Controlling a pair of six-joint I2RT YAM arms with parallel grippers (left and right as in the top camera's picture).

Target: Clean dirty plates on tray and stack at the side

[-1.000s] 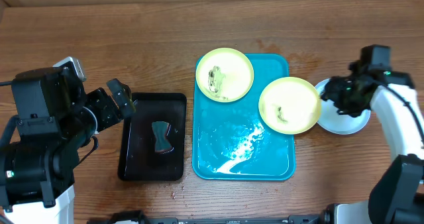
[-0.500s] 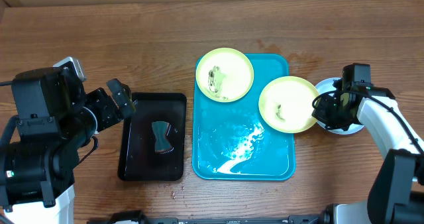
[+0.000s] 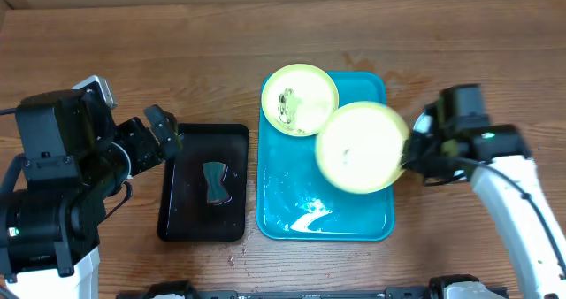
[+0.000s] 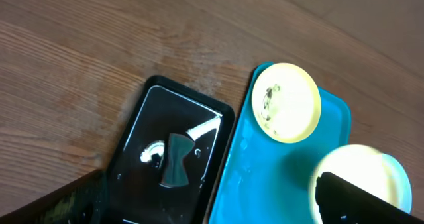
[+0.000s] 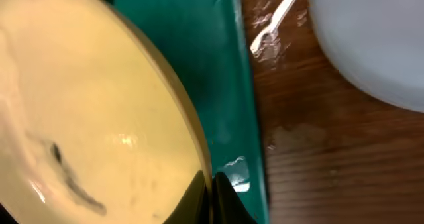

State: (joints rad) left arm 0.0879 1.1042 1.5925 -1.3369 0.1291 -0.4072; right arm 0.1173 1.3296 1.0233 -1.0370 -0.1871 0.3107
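Note:
My right gripper [image 3: 405, 153] [image 5: 211, 184] is shut on the right rim of a yellow-green rimmed plate [image 3: 358, 147] [image 5: 86, 118]. It holds the plate tilted above the turquoise tray [image 3: 287, 206] [image 5: 228, 71]. Dark smears show on the plate's face. A second yellow-green plate [image 3: 299, 99] [image 4: 288, 103] with a smear lies on the tray's far left corner. A pale plate [image 5: 377, 38] rests on the table right of the tray, mostly hidden under my right arm in the overhead view. At the far left, my left gripper [image 3: 164, 131] [image 4: 211, 207] hangs open and empty.
A black tray [image 3: 181, 206] [image 4: 132, 151] left of the turquoise one holds a dark sponge [image 3: 215, 182] [image 4: 175, 160]. The turquoise tray's near half is wet and shiny. A wet streak [image 5: 275, 15] marks the wood between the tray and the pale plate.
My right gripper closed on the near plate's rim, lifted it off the tray and carried it left over the tray's middle. The left arm stayed still.

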